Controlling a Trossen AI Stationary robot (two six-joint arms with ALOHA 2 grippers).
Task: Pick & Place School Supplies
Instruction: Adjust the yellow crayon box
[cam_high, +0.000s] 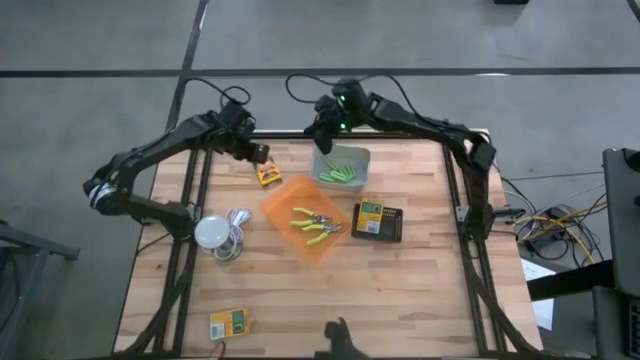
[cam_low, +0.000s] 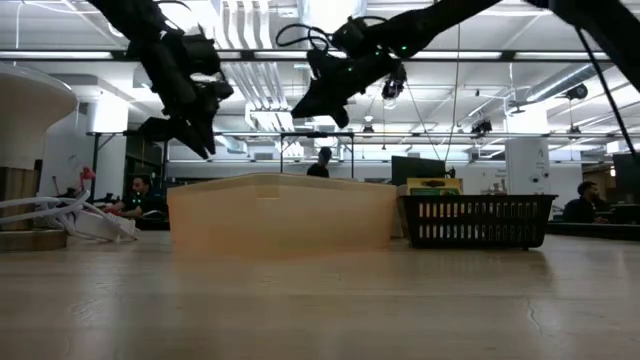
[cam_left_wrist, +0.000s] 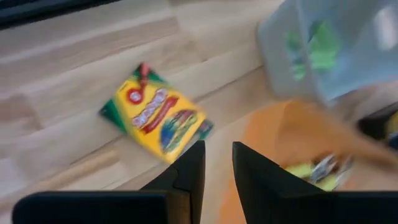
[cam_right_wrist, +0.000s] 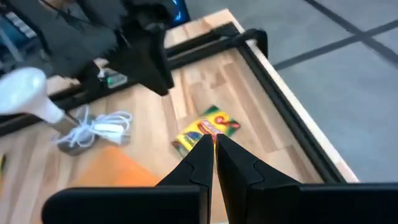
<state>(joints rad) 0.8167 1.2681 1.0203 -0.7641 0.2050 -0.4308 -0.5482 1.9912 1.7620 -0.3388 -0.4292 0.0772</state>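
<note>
The left tool hovers part-open and empty above the yellow printed crayon box on the wooden bench; the right tool, clenched empty, hangs over the grey bin.

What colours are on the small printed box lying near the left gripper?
The crayon box is mainly yellow with green edges and red-and-multicolour print, clearest in the left wrist view.

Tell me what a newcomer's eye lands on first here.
Mid-table, the orange bin holds two green-handled pliers, with a grey bin of lime-green markers just behind it. The left end effector hangs over a yellow crayon box near the far edge, empty. The right end effector, shut and empty, hangs above the grey bin.
</note>
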